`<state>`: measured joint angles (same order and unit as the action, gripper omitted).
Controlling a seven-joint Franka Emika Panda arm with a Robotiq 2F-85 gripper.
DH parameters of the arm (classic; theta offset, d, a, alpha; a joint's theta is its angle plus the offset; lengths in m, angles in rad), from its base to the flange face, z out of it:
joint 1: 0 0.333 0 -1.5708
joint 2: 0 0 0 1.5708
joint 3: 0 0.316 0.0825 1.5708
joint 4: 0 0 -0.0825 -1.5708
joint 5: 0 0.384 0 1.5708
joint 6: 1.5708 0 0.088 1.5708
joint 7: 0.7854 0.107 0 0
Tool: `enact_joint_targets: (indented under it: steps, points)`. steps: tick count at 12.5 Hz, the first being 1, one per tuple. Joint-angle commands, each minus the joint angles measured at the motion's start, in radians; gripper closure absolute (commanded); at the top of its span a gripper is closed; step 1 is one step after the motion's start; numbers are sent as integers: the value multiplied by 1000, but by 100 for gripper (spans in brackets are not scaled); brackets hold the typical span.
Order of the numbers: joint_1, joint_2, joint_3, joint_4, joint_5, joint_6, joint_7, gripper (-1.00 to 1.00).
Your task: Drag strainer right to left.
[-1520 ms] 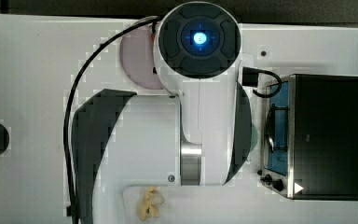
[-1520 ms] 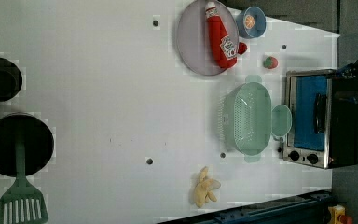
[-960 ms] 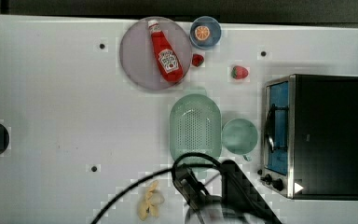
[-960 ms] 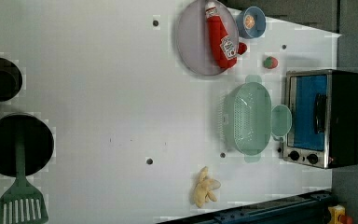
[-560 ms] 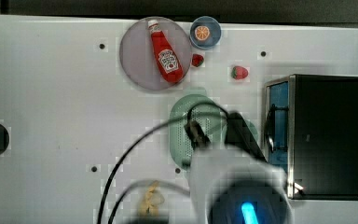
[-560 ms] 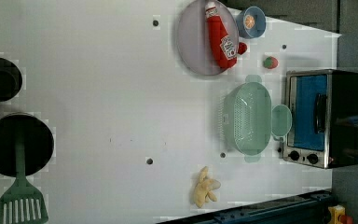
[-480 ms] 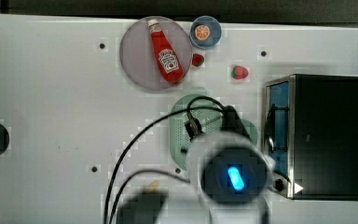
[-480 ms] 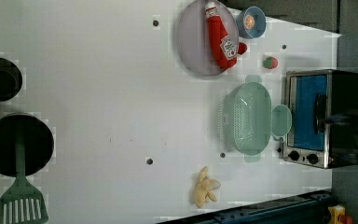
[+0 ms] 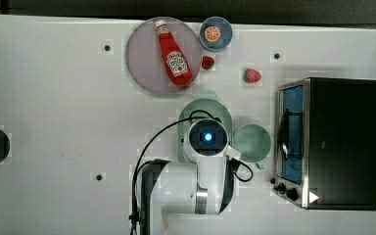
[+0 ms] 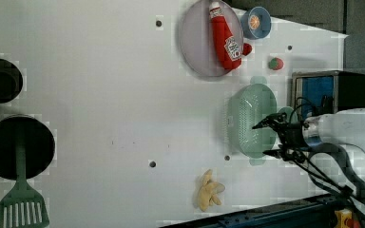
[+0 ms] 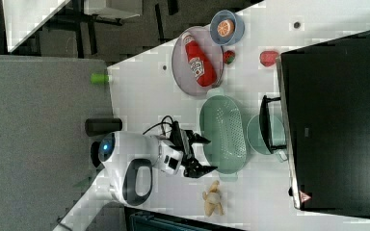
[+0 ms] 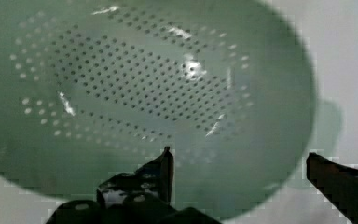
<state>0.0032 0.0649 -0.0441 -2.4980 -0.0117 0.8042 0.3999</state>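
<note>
Pincer (image 12: 237,161) open wide, poised over the strainer (image 12: 135,88), holding nothing. One fingertip (image 12: 165,161) sits over the perforated floor near the rim; the other is outside the rim, by the end tab. Judged step: approach, not yet engaged.

Strainer lies on the table (image 9: 54,98), in the top view just left of the cup (image 9: 252,142) and below the plate (image 9: 144,58) carrying the ketchup bottle (image 9: 174,54). Toaster oven (image 9: 333,142) stands further right in the top view.

To do it well: lower so the rim wall passes between the fingers, or hook one finger inside the wall. Keep the pull low and level so the light plastic slides rather than tips. In the top view's left the table is bare; steer below the plate.
</note>
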Motion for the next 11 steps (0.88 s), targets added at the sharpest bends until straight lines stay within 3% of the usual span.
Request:
enact_joint_targets:
  steps: [1, 5, 11]
  points:
    - [-7, 29, 13, 34, -17, 126, 138, -100]
    - [15, 183, 54, 18, -15, 329, 381, -100]
    - [48, 299, 81, 18, -16, 441, 403, -100]
